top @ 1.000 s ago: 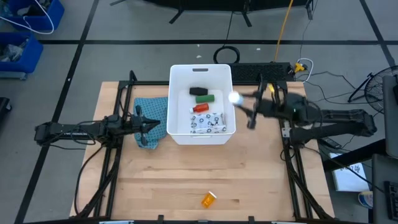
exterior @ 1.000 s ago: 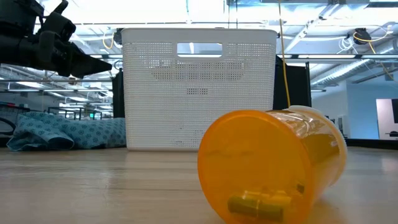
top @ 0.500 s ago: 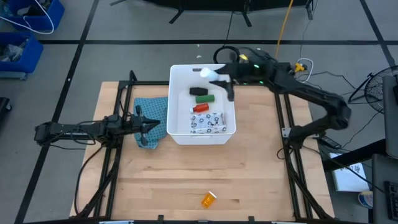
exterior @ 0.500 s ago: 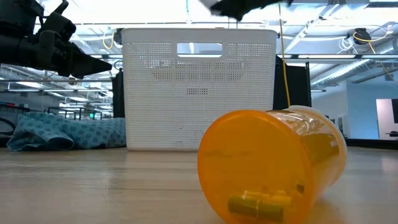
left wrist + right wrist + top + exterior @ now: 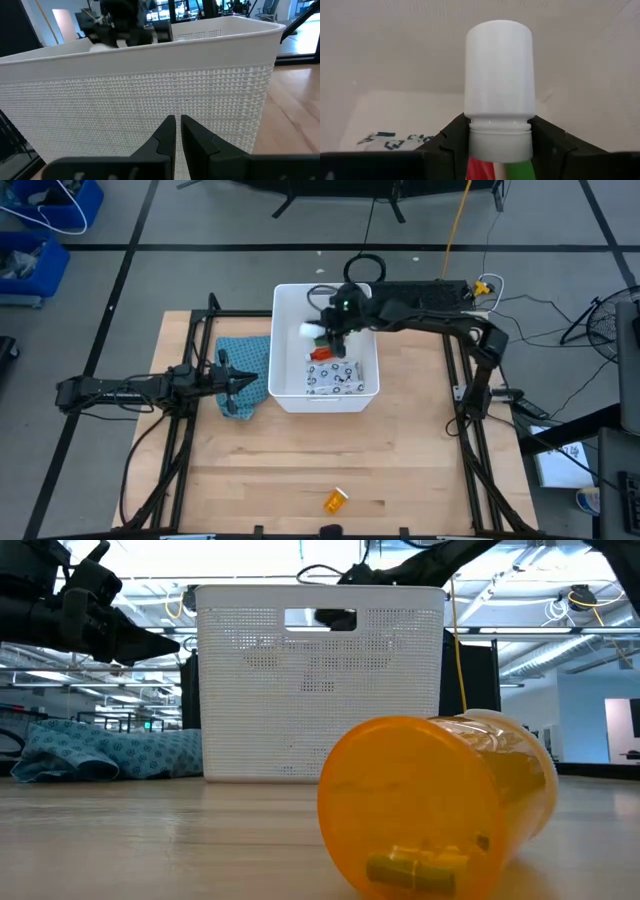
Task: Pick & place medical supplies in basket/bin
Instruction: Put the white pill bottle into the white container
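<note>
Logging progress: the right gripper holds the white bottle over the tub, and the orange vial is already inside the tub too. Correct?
Not quite. The high view shows the orange vial lying on the table's near edge, outside the tub. The right gripper does hold the white bottle over the tub.

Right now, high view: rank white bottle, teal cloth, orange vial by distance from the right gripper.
1. White bottle: held in the right gripper, over the white tub.
2. Teal cloth: left of the tub.
3. Orange vial: near table edge, farthest.
</note>
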{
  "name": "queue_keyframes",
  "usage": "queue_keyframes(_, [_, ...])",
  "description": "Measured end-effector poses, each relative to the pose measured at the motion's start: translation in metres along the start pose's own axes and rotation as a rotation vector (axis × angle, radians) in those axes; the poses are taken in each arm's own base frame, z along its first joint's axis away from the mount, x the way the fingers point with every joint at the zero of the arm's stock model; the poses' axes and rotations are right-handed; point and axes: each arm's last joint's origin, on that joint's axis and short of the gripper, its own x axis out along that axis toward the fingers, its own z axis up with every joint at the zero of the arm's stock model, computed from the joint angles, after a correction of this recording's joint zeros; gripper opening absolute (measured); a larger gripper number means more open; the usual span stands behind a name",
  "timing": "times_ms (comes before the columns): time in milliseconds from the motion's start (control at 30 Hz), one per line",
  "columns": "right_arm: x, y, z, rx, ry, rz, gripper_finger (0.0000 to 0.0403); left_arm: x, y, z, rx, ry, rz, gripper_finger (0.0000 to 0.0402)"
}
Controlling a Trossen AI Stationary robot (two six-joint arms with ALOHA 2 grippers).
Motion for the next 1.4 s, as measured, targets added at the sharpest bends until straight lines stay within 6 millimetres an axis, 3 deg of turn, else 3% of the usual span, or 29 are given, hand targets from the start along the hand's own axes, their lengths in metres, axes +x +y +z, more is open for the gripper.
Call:
queue_keyframes(200, [0.017, 0.003, -0.011, 0.018, 0.060, -0.011, 0.0152, 0.000, 0.000, 0.002, -0.006, -0.023, 0.003, 0.0033])
queue_keyframes(633, [0.017, 0.005, -0.020, 0.029, 0.152, 0.015, 0.0154, 0.000, 0.000, 0.003, -0.007, -0.028, 0.004, 0.0033])
queue_keyframes(967, [0.029, 0.008, -0.033, -0.024, 0.251, -0.029, 0.0155, 0.000, 0.000, 0.003, -0.004, -0.028, 0.004, 0.0033])
queue_keyframes(1400, [0.033, 0.016, -0.022, -0.091, 0.210, -0.030, 0.0155, 0.000, 0.000, 0.003, -0.003, -0.026, 0.003, 0.0033])
